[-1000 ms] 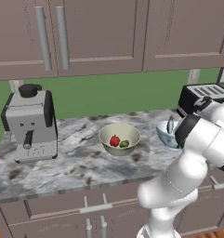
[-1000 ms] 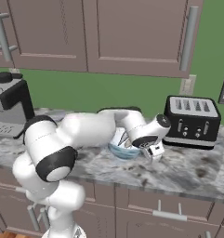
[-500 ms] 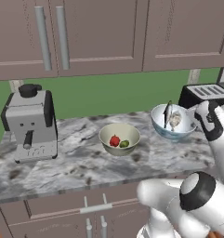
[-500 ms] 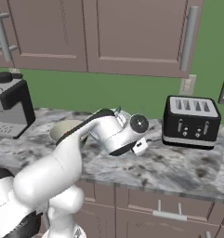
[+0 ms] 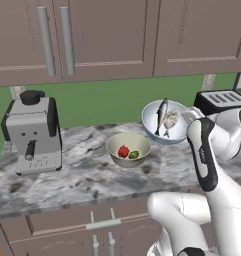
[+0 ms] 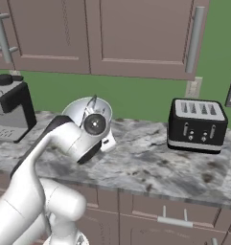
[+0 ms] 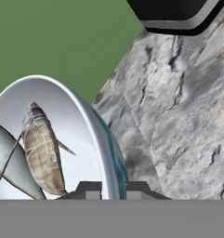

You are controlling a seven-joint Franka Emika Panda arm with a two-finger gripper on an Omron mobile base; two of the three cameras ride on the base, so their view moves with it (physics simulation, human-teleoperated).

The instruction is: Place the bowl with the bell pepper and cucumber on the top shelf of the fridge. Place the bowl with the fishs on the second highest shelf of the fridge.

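Coffee machine [image 5: 32, 131]: far left on my bench [image 5: 82, 172], grey and black, upright against the green wall.
Veg bowl [image 5: 128, 149]: cream bowl sitting flat on the bench, mid-left, a red pepper piece and a green cucumber piece inside; untouched.
Fish bowl [image 5: 164, 121]: pale blue-white, up off the bench and tipped so its mouth faces the camera; two fish lie inside, one slim and silver, one broader and brown-striped.
Tool [image 7: 113, 188]: clenched on the fish bowl's rim, one fingertip inside the wall and one outside, seen edge-on in the hand view; the rim curves up and to the left from between my fingertips.
Bowl versus tool: the bowl hangs to the left of my wrist in the left base view, behind my forearm in the right base view [image 6: 88, 112].
Toaster [image 6: 197, 125]: black, on the bench to the right, well apart from the lifted bowl.
Open room: bare marble between bowl and toaster; the bench's front edge runs below, closed cabinet doors [image 6: 141, 36] overhead.
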